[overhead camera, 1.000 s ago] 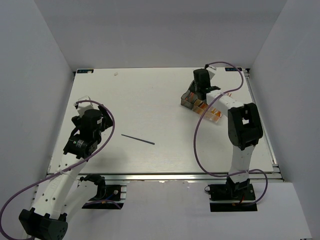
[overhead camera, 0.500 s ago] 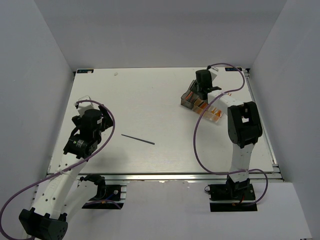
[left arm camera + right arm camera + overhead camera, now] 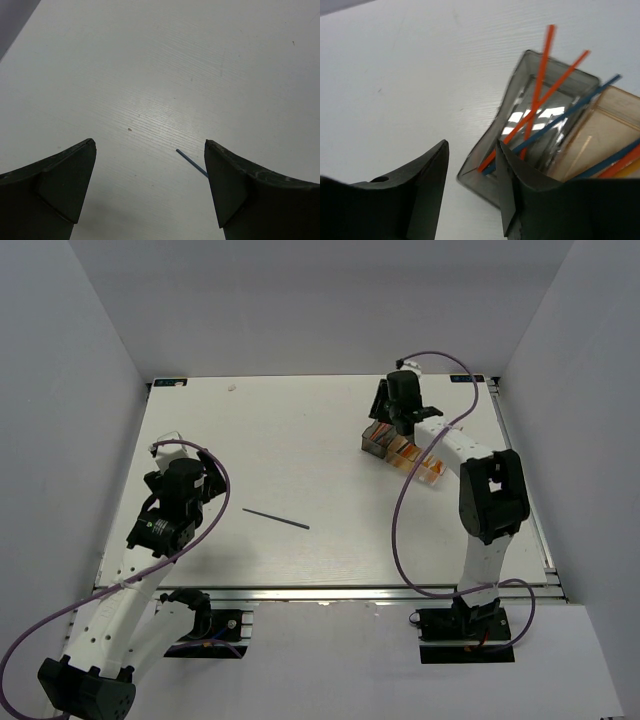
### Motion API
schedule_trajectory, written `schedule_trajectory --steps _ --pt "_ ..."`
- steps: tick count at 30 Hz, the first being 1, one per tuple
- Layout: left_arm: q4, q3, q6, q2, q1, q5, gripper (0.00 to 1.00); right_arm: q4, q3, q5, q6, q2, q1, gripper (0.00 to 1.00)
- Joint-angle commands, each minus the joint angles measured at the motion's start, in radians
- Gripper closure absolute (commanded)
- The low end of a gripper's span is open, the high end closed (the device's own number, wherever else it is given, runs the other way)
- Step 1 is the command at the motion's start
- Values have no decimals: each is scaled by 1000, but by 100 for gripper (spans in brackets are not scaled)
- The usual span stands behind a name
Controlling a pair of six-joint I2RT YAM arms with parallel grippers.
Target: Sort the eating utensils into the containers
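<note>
1. Utensils: orange and blue sticks (image 3: 540,75) lean in the grey bin (image 3: 492,135); one dark stick (image 3: 275,517) lies on the desk (image 3: 300,440).
2. Right hand (image 3: 471,150): half open, empty, over the grey bin.
3. Left hand (image 3: 150,145): wide open, empty.

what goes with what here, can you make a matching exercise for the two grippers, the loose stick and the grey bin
1 left gripper
2 right gripper
3 dark stick
4 grey bin

a holds orange sticks
b lies alone on the table
c open, right at the bin
d open, far from the bin

Pairs: 1-d, 2-c, 3-b, 4-a
</note>
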Motion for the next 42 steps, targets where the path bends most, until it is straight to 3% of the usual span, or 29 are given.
schedule_trajectory --steps 1,4,5,8,10,16,27,32,38,40,42 --pt "12 -3 5 -3 2 -6 2 -33 8 -157 -187 -70 53 52" --pt "11 -2 2 -5 4 -14 2 -22 -58 -384 -334 -122 89 46" --pt "9 -2 1 -6 4 -17 2 -34 -94 -426 -375 -140 104 41" --pt "6 -2 -2 -8 4 -29 2 -105 -149 -457 -530 -156 199 40" --pt "2 3 -8 -12 4 -40 2 -142 -163 -420 -621 -148 303 41" --pt "-14 6 -34 -67 5 -117 2 -232 -99 -354 -678 -43 504 48" --pt "-9 3 -28 -60 5 -94 2 -393 132 -287 -735 188 643 51" --pt "-5 0 -20 -62 4 -78 2 -444 118 -198 -750 229 659 65" --pt "-2 0 -18 -62 5 -68 2 -449 58 -188 -749 218 696 68" --pt "-2 0 -17 -62 5 -66 2 -440 41 -204 -752 218 696 76" --pt "-2 0 -17 -62 5 -64 2 -444 41 -281 -765 237 692 91"
